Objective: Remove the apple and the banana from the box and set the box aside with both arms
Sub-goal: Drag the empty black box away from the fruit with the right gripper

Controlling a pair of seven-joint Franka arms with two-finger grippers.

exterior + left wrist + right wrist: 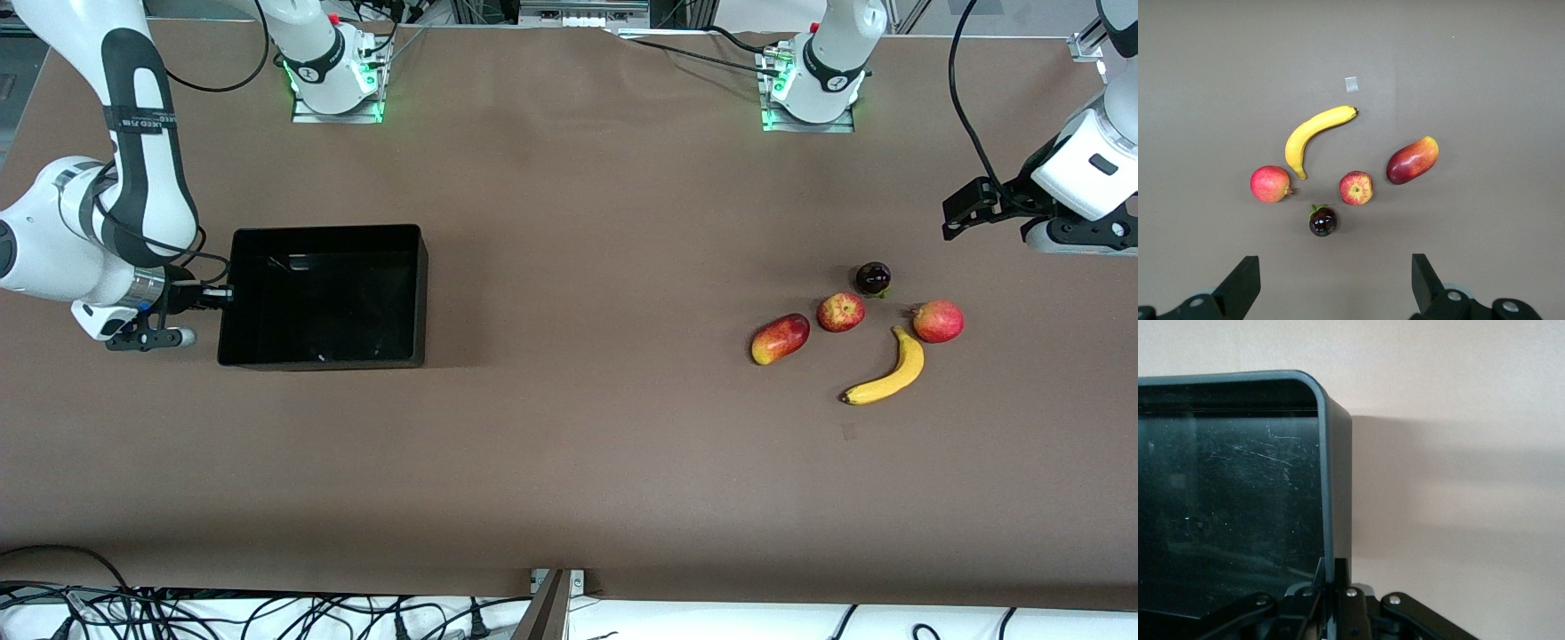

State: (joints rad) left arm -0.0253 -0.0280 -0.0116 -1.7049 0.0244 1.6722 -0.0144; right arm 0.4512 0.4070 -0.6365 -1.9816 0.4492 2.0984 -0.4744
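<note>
Box [324, 296], emptied, sits toward the right arm's end, its end wall pinched by the right hand [222, 292]; drag steadily, wall level, while the left hand [965, 213] hovers open above the apple [840, 312] and banana [889, 372].

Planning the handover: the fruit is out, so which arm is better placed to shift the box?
Right. Its pincer is shut on the box wall, while the left pincer hangs open above the fruit.
</note>
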